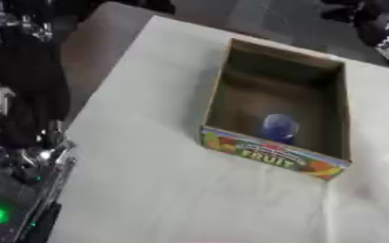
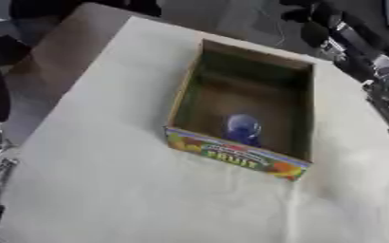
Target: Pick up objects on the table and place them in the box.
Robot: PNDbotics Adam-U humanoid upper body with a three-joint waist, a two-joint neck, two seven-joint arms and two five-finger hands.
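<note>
While the right arm reaches in from the upper right corner in the right eye view, its hand is wide open. Near the table's far edge stands an open cardboard box, its near wall printed "FRUIT". Inside, against that wall, lies a blue round thing.

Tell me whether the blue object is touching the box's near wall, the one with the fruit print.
Cannot tell. In both eye views the blue object sits low inside the box, close behind the printed wall, whose top edge hides its base.
</note>
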